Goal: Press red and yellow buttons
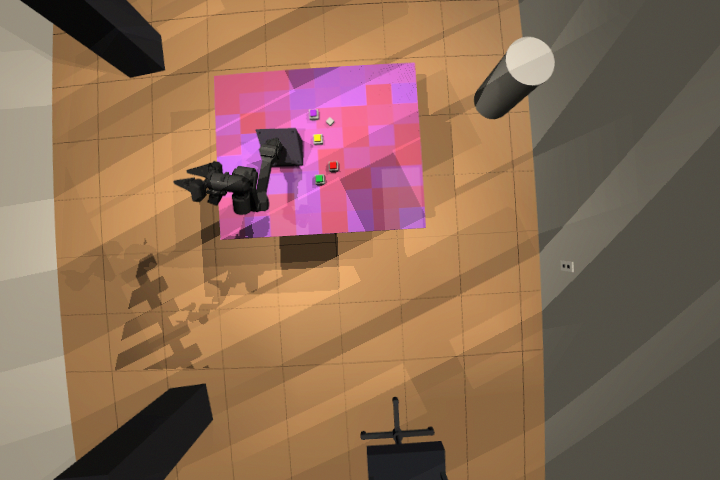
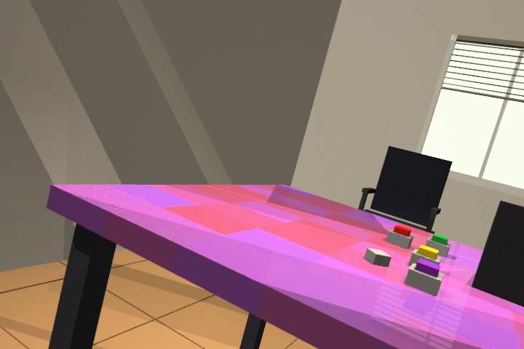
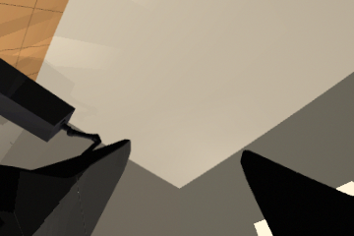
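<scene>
The red button point(image 1: 332, 165) point(image 2: 402, 230) sits on its grey base near the middle of the pink and purple table point(image 1: 383, 198) point(image 2: 196, 230). The yellow button point(image 1: 317, 138) point(image 2: 428, 251) sits a little way from it. My gripper point(image 1: 188, 182) point(image 3: 187, 150) is open and empty. It reaches out past the table's left edge, well away from all buttons, and points off the table. The wrist view shows only walls and floor between the two dark fingers.
A green button point(image 1: 318, 179) point(image 2: 439, 238) stands beside the red one. A purple button point(image 1: 312, 113) point(image 2: 427, 267) and a small grey block point(image 1: 329, 121) point(image 2: 377, 256) lie beyond the yellow one. The arm's base plate point(image 1: 284, 144) is on the table. A black chair point(image 2: 407, 189) stands behind.
</scene>
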Controlling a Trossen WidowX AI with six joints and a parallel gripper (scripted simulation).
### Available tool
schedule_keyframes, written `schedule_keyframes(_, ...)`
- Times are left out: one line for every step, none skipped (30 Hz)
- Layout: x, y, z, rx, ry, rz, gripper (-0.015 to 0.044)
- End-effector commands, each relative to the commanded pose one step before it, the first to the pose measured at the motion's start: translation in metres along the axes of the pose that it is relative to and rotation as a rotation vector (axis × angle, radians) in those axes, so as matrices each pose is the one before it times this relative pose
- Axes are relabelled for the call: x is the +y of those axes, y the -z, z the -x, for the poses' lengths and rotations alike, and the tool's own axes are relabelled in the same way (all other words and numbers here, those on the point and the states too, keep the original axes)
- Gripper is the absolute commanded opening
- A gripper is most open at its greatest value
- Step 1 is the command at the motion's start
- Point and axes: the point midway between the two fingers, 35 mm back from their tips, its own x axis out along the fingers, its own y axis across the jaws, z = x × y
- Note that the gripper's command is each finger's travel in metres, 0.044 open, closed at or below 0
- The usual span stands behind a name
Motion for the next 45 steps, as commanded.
schedule_keyframes(-0.00153,0.00047,-0.00037,-0.00423,0.01576,-0.0042,0.0400)
schedule_keyframes(-0.00467,0.00213,-0.00081,-0.01024,0.04734,-0.0159,0.0400)
schedule_keyframes(-0.00832,0.01235,0.00204,0.01365,0.06957,-0.0646,0.0400)
schedule_keyframes(-0.01092,0.02106,0.00536,0.04189,0.07543,-0.0988,0.0400)
schedule_keyframes(-0.01254,0.02165,0.00580,0.04598,0.07900,-0.0958,0.0400)
schedule_keyframes(-0.01420,0.02207,0.00611,0.04944,0.08262,-0.0925,0.0400)
schedule_keyframes(-0.00761,0.01039,0.00265,0.02440,0.04030,-0.0425,0.0400)
schedule_keyframes(-0.00890,0.01169,0.00302,0.02800,0.04596,-0.0466,0.0400)
schedule_keyframes(-0.01025,0.01288,0.00335,0.03148,0.05146,-0.0500,0.0400)
schedule_keyframes(-0.01141,0.01367,0.00355,0.03415,0.05570,-0.0517,0.0400)
schedule_keyframes(-0.01235,0.01407,0.00362,0.03591,0.05856,-0.0518,0.0400)
schedule_keyframes(-0.01300,0.01408,0.00356,0.03671,0.05997,-0.0506,0.0400)
schedule_keyframes(-0.01350,0.01391,0.00341,0.03702,0.06067,-0.0489,0.0400)
schedule_keyframes(-0.01383,0.01359,0.00321,0.03688,0.06072,-0.0468,0.0400)
schedule_keyframes(-0.01404,0.01319,0.00297,0.03648,0.06036,-0.0445,0.0400)
schedule_keyframes(-0.01429,0.01286,0.00274,0.03623,0.06028,-0.0426,0.0400)
schedule_keyframes(-0.01454,0.01257,0.00251,0.03605,0.06031,-0.0410,0.0400)
schedule_keyframes(-0.01487,0.01237,0.00229,0.03612,0.06077,-0.0397,0.0400)
schedule_keyframes(-0.01527,0.01225,0.00208,0.03640,0.06158,-0.0387,0.0400)
schedule_keyframes(-0.01570,0.01216,0.00186,0.03678,0.06255,-0.0379,0.0400)
schedule_keyframes(-0.01618,0.01212,0.00162,0.03733,0.06379,-0.0372,0.0400)
schedule_keyframes(-0.01662,0.01205,0.00137,0.03781,0.06489,-0.0365,0.0400)
schedule_keyframes(-0.01695,0.01191,0.00108,0.03810,0.06562,-0.0356,0.0400)
schedule_keyframes(-0.01722,0.01174,0.00078,0.03832,0.06619,-0.0347,0.0400)
schedule_keyframes(-0.01746,0.01158,0.00046,0.03856,0.06670,-0.0337,0.0400)
schedule_keyframes(-0.01763,0.01138,0.00014,0.03873,0.06704,-0.0327,0.0400)
schedule_keyframes(-0.01780,0.01121,-0.00019,0.03898,0.06744,-0.0317,0.0400)
schedule_keyframes(-0.01791,0.01102,-0.00053,0.03918,0.06767,-0.0307,0.0400)
schedule_keyframes(-0.01800,0.01085,-0.00087,0.03946,0.06795,-0.0297,0.0400)
schedule_keyframes(-0.01810,0.01071,-0.00121,0.03983,0.06829,-0.0288,0.0400)
schedule_keyframes(-0.01819,0.01057,-0.00156,0.04028,0.06868,-0.0278,0.0400)
schedule_keyframes(-0.01824,0.01044,-0.00191,0.04076,0.06902,-0.0268,0.0400)
schedule_keyframes(-0.01829,0.01033,-0.00227,0.04132,0.06941,-0.0258,0.0400)
schedule_keyframes(-0.01836,0.01026,-0.00262,0.04204,0.06997,-0.0248,0.0400)
schedule_keyframes(-0.01836,0.01017,-0.00298,0.04272,0.07035,-0.0237,0.0400)
schedule_keyframes(-0.01842,0.01012,-0.00335,0.04362,0.07101,-0.0226,0.0400)
schedule_keyframes(-0.01837,0.01004,-0.00370,0.04440,0.07137,-0.0213,0.0400)
schedule_keyframes(-0.01826,0.00995,-0.00405,0.04513,0.07157,-0.0199,0.0400)
schedule_keyframes(-0.01806,0.00983,-0.00437,0.04572,0.07148,-0.0183,0.0400)
schedule_keyframes(-0.01780,0.00970,-0.00468,0.04623,0.07122,-0.0165,0.0400)
schedule_keyframes(-0.01757,0.00959,-0.00498,0.04687,0.07111,-0.0147,0.0400)
schedule_keyframes(-0.01725,0.00945,-0.00525,0.04733,0.07071,-0.0128,0.0400)
schedule_keyframes(-0.01695,0.00934,-0.00551,0.04790,0.07047,-0.0107,0.0400)
schedule_keyframes(-0.01660,0.00922,-0.00575,0.04835,0.07004,-0.0086,0.0400)
schedule_keyframes(-0.01625,0.00910,-0.00597,0.04880,0.06965,-0.0063,0.0400)
